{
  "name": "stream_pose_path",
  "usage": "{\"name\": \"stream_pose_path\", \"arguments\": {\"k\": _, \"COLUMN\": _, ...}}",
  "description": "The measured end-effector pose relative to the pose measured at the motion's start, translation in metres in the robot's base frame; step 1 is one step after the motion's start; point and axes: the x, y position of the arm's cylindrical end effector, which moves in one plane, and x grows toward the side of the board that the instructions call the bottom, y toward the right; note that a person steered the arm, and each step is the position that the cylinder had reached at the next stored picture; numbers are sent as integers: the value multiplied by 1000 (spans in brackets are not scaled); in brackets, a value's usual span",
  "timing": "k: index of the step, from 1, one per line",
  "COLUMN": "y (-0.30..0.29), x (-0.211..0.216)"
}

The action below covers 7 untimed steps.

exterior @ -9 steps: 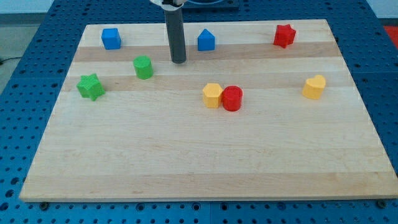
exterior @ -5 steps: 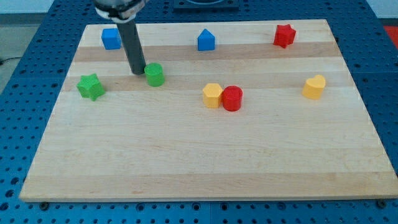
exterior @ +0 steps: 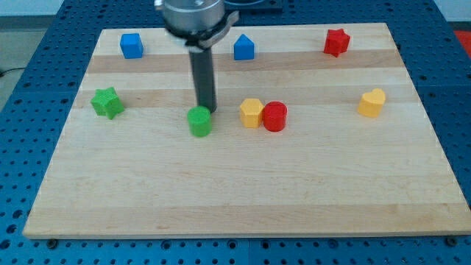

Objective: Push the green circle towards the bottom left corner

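The pale wooden board (exterior: 243, 199) is the only thing here that holds anything, and it carries eight small plastic blocks on its flat top, all in the upper half. It rests on a blue perforated table (exterior: 22, 147).

Counted by colour, there are two of each: two green, two blue, two yellow, two red.

From the view's left: the green star-shaped block (exterior: 107, 101) sits near the left edge. Above and right of it, close to the top edge, is the blue square block (exterior: 132, 46). Next comes the green circle block (exterior: 199, 121), the task's piece, lying left of the board's centre and well apart from the bottom left corner. My tip (exterior: 207, 110) stands just at the circle's upper right edge, touching it or very nearly; the dark rod rises straight up from there to a grey mount at the view's top. The rod has no jaws, so nothing is clamped; it only bears against the block's side.

Further right, the blue house-shaped block (exterior: 244, 47) sits near the top edge. Below it, the yellow hexagonal block (exterior: 252, 112) and the red cylinder block (exterior: 274, 116) stand side by side, touching. The red star-shaped block (exterior: 336, 41) is by the top right corner, and the second yellow block (exterior: 372, 102) sits alone near the right edge.
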Motion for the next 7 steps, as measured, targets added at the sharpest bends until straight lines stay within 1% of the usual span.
{"name": "stream_pose_path", "arguments": {"k": 1, "y": -23, "x": 59}}
{"name": "stream_pose_path", "arguments": {"k": 2, "y": 10, "x": 77}}
{"name": "stream_pose_path", "arguments": {"k": 3, "y": 5, "x": 108}}
{"name": "stream_pose_path", "arguments": {"k": 4, "y": -68, "x": 119}}
{"name": "stream_pose_path", "arguments": {"k": 5, "y": -130, "x": 120}}
{"name": "stream_pose_path", "arguments": {"k": 6, "y": -116, "x": 110}}
{"name": "stream_pose_path", "arguments": {"k": 7, "y": -114, "x": 64}}
